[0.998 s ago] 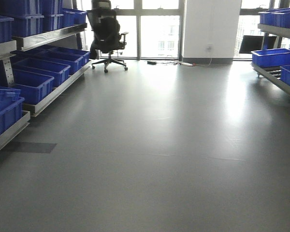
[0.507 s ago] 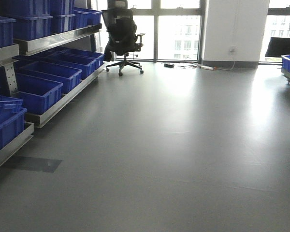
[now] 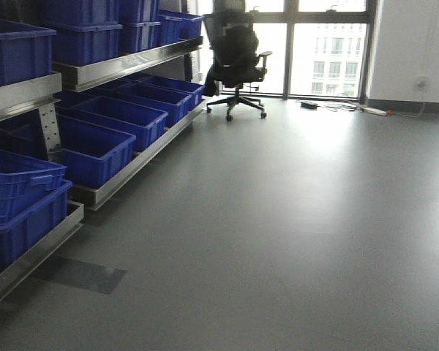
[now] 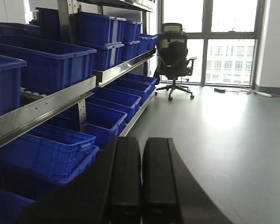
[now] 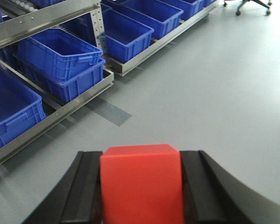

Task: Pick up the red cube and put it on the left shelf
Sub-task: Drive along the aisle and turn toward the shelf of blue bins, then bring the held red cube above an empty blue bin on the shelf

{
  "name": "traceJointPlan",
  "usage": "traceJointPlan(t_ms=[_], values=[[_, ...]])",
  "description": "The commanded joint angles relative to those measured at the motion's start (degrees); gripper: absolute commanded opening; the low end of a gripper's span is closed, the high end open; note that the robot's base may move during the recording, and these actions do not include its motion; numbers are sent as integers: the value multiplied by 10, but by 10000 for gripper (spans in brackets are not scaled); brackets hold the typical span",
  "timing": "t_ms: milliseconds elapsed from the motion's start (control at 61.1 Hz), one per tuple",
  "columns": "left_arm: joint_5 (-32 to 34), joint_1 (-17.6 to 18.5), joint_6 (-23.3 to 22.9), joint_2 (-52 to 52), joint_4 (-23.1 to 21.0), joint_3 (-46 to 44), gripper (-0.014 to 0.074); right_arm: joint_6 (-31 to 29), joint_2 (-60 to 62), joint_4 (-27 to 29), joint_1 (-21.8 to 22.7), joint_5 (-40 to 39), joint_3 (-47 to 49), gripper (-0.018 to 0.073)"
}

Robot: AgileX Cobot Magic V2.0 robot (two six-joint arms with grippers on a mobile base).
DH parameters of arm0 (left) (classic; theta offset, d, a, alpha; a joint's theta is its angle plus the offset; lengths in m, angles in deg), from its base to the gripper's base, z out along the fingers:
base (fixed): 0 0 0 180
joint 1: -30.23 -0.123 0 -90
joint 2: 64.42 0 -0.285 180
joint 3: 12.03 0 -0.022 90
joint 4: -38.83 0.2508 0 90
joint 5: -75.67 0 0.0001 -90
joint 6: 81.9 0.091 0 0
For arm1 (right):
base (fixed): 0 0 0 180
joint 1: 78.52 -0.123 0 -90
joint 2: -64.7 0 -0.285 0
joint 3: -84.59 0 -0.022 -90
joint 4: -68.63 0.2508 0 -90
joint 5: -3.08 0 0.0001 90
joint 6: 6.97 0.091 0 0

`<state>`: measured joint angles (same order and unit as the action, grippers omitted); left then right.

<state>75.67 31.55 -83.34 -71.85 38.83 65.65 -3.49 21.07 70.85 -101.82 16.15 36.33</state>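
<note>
My right gripper (image 5: 141, 189) clamps the solid red cube (image 5: 141, 179); the steel shelf (image 5: 46, 19) of blue plastic bins (image 5: 60, 53) lies ahead-left, my left gripper (image 4: 141, 177) closed, empty

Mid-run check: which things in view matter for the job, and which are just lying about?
Job: red cube, held in the right pincer; left shelf with its blue bins.
Lying about: office chair; floor cables by the window; left pincer, shut and empty.
</note>
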Motion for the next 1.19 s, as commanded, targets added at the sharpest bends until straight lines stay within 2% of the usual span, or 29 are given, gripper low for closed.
traceJointPlan(t_ms=[0,1178], values=[[50,-1,0,8,0,14,101,-1,1,-5,2,-47,17,56],[50,-1,0,8,0,14,101,-1,1,-5,2,-47,17,56]])
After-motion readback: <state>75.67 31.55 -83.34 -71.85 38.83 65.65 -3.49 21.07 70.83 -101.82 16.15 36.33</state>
